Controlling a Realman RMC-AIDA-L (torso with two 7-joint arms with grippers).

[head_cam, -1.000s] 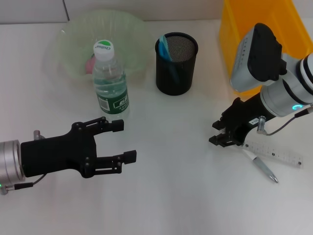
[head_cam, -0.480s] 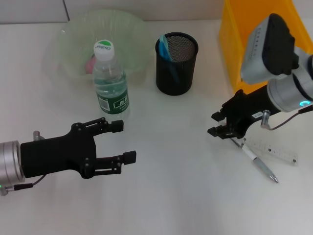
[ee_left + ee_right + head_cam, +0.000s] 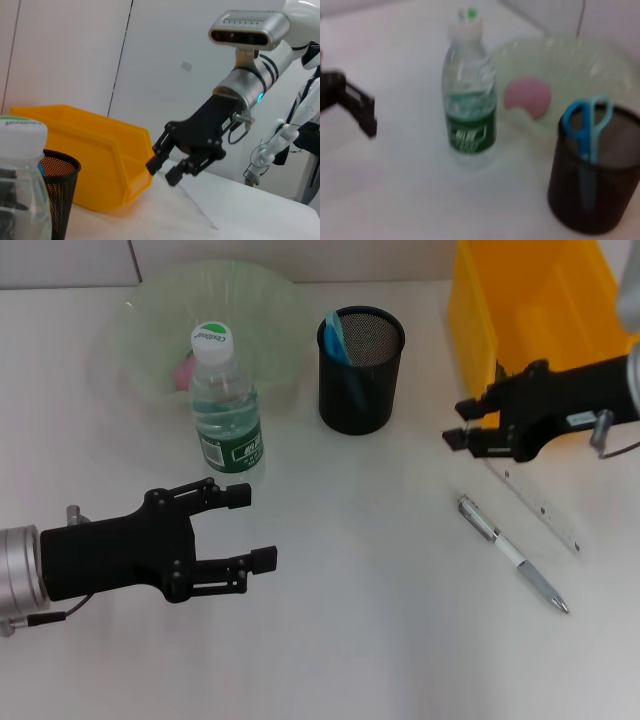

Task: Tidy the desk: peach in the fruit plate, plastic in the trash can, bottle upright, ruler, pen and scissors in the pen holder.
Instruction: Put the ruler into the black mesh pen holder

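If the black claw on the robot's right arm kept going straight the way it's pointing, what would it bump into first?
Hard to say. The right gripper sits raised, but its height and how steeply it points are unclear, so it could be the table or the black mesh pen holder.

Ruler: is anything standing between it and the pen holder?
Nothing visible. The right gripper holds the ruler by its upper end, and only bare table lies between it and the pen holder.
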